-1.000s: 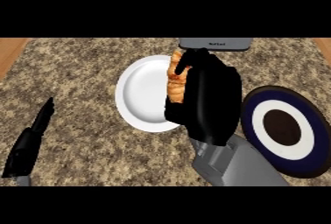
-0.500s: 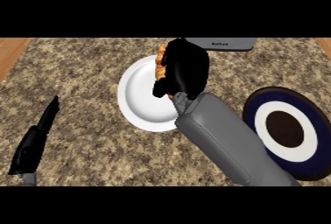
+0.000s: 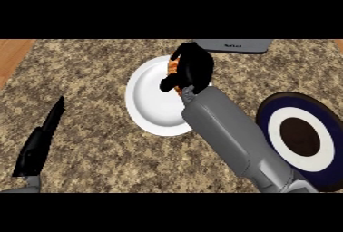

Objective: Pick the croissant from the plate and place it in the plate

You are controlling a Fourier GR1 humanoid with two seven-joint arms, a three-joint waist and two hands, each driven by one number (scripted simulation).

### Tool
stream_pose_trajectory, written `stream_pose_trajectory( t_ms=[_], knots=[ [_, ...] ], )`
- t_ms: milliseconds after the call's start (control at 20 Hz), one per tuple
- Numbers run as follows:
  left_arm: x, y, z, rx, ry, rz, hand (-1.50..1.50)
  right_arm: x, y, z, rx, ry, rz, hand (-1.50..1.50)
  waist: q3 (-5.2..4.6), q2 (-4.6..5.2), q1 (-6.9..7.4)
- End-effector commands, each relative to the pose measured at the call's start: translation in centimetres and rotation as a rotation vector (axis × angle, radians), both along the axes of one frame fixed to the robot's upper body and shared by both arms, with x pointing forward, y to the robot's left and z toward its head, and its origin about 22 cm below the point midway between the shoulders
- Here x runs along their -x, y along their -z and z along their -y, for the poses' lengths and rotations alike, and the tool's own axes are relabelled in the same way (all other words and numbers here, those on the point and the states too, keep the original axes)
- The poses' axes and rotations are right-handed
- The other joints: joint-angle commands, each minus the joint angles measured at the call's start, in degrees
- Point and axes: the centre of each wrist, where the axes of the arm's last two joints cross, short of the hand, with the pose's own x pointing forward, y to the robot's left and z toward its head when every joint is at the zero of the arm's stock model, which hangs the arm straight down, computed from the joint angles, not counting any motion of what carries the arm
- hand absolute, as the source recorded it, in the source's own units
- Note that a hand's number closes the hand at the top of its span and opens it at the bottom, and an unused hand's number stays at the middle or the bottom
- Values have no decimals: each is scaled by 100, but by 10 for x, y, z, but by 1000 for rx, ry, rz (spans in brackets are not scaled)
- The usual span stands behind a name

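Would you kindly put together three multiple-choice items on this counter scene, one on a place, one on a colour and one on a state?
1. Where is the croissant?
A. over the white plate's far rim, under the right hand
B. on the dark blue plate
C. on the bare counter by the left hand

2. What colour is the middle of the dark blue plate?
A. orange
B. dark brown
C. green

3. How is the left hand?
A. curled round the croissant
B. open with straight fingers, holding nothing
C. pressing on the white plate

Key: 1 A, orange pastry shows beside the black fingers there; 2 B, a dark disc sits inside the white ring; 3 B, it lies apart at the view's left.
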Motion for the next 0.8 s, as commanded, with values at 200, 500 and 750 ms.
stream_pose_trajectory(
  t_ms=[200,500,750],
  knots=[
    [0,1,-1,1,2,-21,0,-14,13,-6,-156,134,63,-150,2,-22,-56],
    [15,9,-4,15,-31,-32,0,-14,5,-6,-330,222,311,-150,2,-86,-153],
    [21,5,-22,8,-65,-37,0,-8,20,7,-415,310,376,-150,3,-138,-404]
  ],
)
